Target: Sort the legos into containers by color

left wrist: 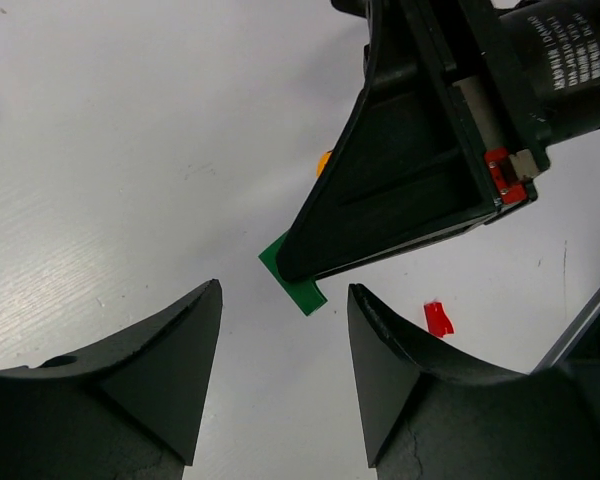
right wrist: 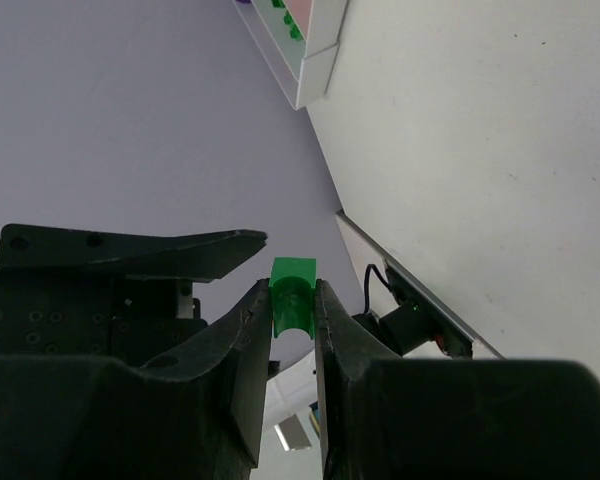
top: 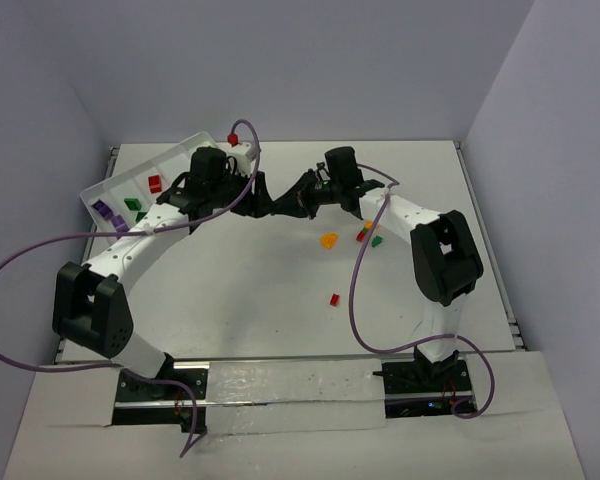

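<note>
Handing green lego (right wrist: 292, 290) across, likely: right claw (right wrist: 292, 302) pinches it, far centre over tabletop (top: 280, 300); left claw (left wrist: 285, 288) spread, facing it. Next: left closes on brick, right lets go, carry to tray (top: 150, 152) far left.

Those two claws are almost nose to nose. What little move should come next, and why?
Probably the left claw should ease forward and close on the green brick. The right claw is shut on it, with one end poking out just ahead of the open left claw, and the tray lies on the left arm's side.
</note>
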